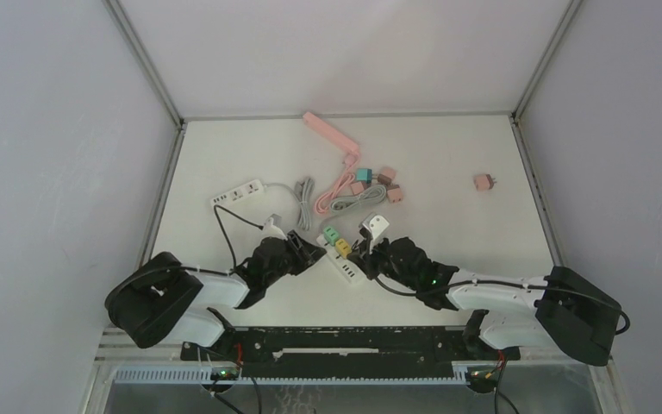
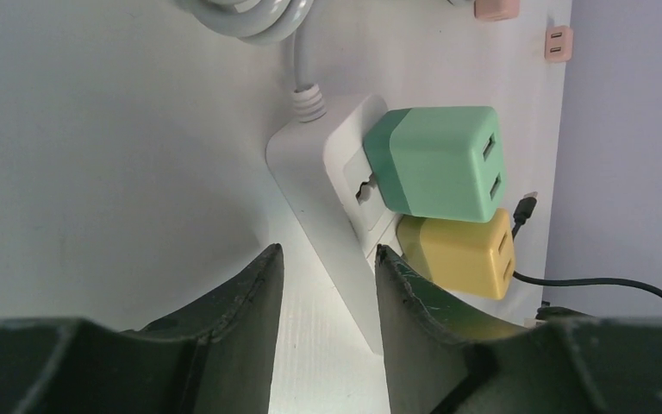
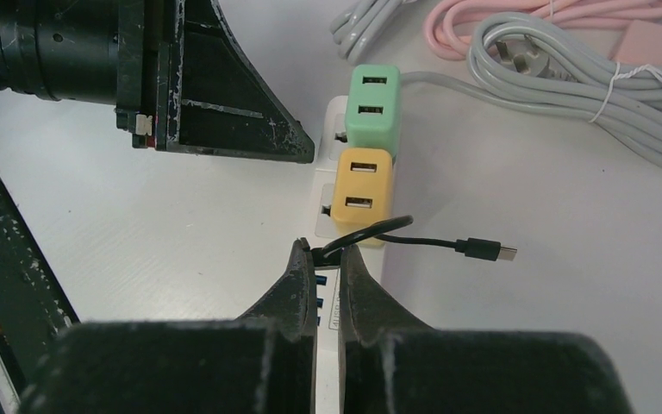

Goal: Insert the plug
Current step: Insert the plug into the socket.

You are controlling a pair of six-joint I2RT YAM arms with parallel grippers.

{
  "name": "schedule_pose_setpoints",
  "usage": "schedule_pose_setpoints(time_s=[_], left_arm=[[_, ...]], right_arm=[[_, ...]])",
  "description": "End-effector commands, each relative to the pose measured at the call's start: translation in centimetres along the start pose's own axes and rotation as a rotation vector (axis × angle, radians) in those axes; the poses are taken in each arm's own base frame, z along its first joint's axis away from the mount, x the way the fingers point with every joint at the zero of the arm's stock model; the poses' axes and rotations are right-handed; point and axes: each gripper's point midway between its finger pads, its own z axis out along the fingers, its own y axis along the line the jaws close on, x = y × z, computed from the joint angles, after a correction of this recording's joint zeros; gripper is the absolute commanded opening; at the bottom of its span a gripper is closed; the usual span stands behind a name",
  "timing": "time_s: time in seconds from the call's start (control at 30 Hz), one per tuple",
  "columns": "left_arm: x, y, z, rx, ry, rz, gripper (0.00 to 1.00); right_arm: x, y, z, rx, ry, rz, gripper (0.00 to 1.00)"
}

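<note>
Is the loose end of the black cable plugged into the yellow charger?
No, the black cable ends in a connector lying on the table beside the yellow charger, whose two ports are empty.

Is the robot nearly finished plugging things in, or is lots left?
Done: the green charger and yellow charger already sit in the white power strip. In hand: the right gripper is shut on the black cable over the strip, while the left gripper reaches the strip beside the chargers, jaws apart. Left: the cable's held end is hidden, not visibly in a port yet.
</note>
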Motion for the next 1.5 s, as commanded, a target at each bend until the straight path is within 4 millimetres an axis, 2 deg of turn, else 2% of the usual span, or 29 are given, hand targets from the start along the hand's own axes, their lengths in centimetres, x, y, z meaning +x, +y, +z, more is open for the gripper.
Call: schedule_pose_setpoints(time_s=[0.0,0.3,0.8,1.2,1.47], left_arm=[[-1.3,-3.6,1.0,0.103,-0.025,-0.025,0.47],[-1.0,-3.6,2.2,0.086,-0.003,-0.029,0.44],[-0.5,-2.8,2.4,0.061,0.015,-0.049,0.40],[-0.3,-2.9,2.4,0.064,0.025,-0.053,0.38],[-0.3,-3.0,2.4,0.065,0.025,-0.055,0.37]], right_arm=[[-1.1,0.2,0.5,0.008,-0.045,-0.024,0.00],[1.0,0.6,0.9,0.007,0.017,-0.057,0.00],[3.4,0.4,1.4,0.064,0.077,-0.117,0.00],[4.6,0.8,1.8,0.083,0.095,-0.135,0.00],[4.5,1.4,1.2,0.098,0.104,-0.147,0.00]])
